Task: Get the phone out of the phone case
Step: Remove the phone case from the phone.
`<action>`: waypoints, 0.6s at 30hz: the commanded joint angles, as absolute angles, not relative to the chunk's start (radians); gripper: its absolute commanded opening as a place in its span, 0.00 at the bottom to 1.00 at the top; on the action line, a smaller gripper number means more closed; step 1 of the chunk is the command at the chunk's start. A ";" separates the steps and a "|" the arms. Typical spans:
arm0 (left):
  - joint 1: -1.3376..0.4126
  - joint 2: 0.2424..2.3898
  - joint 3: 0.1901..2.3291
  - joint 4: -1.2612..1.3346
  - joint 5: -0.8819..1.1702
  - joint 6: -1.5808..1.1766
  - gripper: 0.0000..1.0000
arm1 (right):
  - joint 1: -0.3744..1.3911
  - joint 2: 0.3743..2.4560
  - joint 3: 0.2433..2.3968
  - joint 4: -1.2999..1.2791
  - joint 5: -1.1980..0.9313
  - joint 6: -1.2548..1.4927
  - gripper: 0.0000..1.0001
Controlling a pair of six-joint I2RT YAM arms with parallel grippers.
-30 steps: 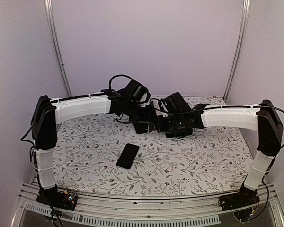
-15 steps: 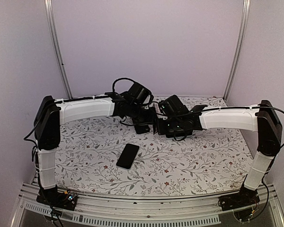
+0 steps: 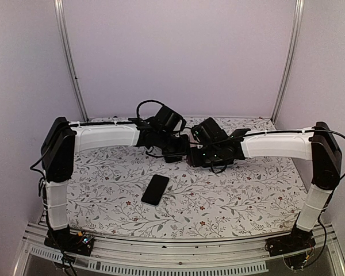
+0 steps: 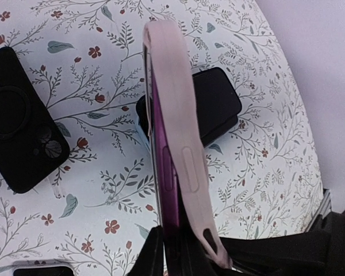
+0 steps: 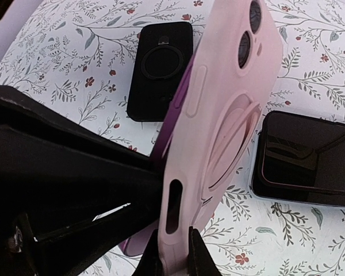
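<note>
Case [image 5: 218, 115] higher; phone [image 4: 168, 184] edge only.

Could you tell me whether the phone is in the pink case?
In, not free: the purple phone lies against the pink case; how loose, cannot tell.

Above table [image 4: 103, 178], phone [image 4: 168, 190] in case [image 4: 178, 103]

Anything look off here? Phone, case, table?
The purple phone sits askew in the pink case: one long edge pokes out past the case's lip. Both are held off the table between the left gripper and right gripper. A black case and dark phone lie flat below. No visible damage.
</note>
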State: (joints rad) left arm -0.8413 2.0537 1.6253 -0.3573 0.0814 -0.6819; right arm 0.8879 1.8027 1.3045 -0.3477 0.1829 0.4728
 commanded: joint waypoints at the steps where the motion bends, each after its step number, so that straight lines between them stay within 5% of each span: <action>1: -0.778 2.099 1.544 -0.428 -0.008 -0.636 0.14 | 0.918 1.742 1.367 -0.233 0.161 0.453 0.00; 7: -0.778 2.098 1.534 -0.407 0.050 -0.621 0.19 | 0.918 1.721 1.347 -0.203 0.138 0.445 0.00; 12: -0.776 2.097 1.537 -0.420 0.040 -0.614 0.00 | 0.916 1.717 1.347 -0.211 0.156 0.435 0.00; 18: -0.775 2.047 1.531 -0.450 0.025 -0.599 0.00 | 0.891 1.725 1.342 -0.263 0.214 0.424 0.00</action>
State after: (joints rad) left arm -0.8257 2.0418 1.5822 -0.3084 0.1375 -0.6544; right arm 0.8902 1.8023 1.3041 -0.3595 0.1799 0.4538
